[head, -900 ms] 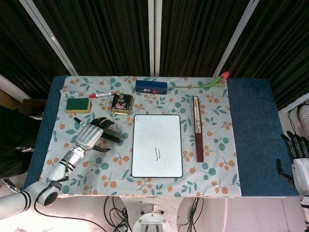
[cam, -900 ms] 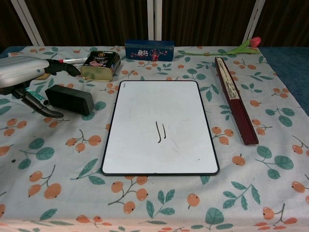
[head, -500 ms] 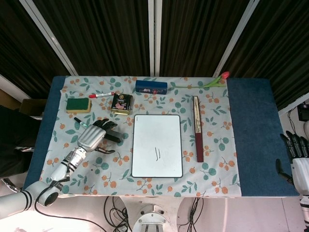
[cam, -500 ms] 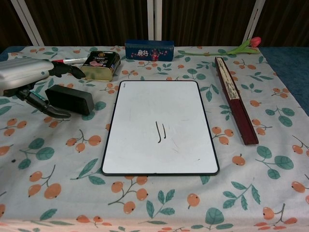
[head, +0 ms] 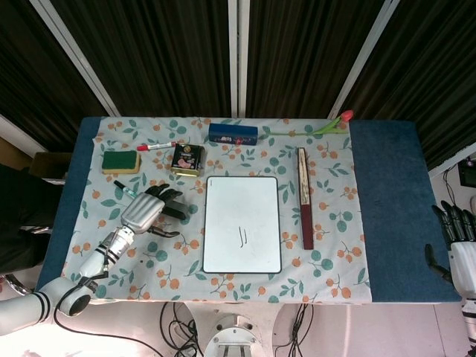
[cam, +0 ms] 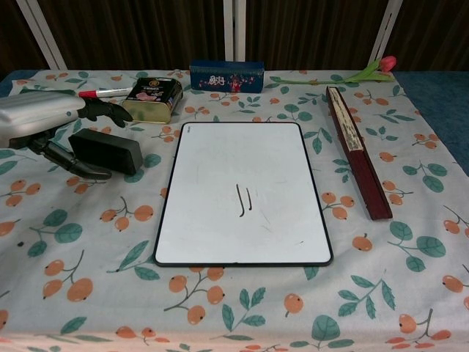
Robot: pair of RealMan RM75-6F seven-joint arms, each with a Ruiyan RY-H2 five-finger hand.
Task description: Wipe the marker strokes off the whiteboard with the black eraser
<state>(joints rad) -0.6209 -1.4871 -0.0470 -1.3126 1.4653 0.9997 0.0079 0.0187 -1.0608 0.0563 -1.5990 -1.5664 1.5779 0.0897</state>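
Note:
The whiteboard (head: pixel 242 223) (cam: pixel 242 191) lies flat at the table's middle, with two short dark marker strokes (head: pixel 242 236) (cam: pixel 244 199) near its centre. The black eraser (cam: pixel 106 150) (head: pixel 175 211) lies just left of the board. My left hand (head: pixel 145 208) (cam: pixel 44 125) hovers at the eraser's left end, fingers reaching behind it and the thumb in front, spread and not closed on it. Beyond the table's right edge my right hand (head: pixel 457 238) hangs with its fingers extended and nothing in it.
Along the back stand a green sponge (head: pixel 120 161), a red-capped marker (head: pixel 156 146) (cam: pixel 106 92), a gold tin (head: pixel 187 159) (cam: pixel 152 99) and a blue box (head: pixel 233 134) (cam: pixel 226 75). A folded fan (head: pixel 305 197) (cam: pixel 357 150) lies right of the board, a tulip (head: pixel 331 123) behind it.
My left hand has slid a little to the right, closer to the eraser, with its thumb now beside the eraser's front. The right hand has stayed still.

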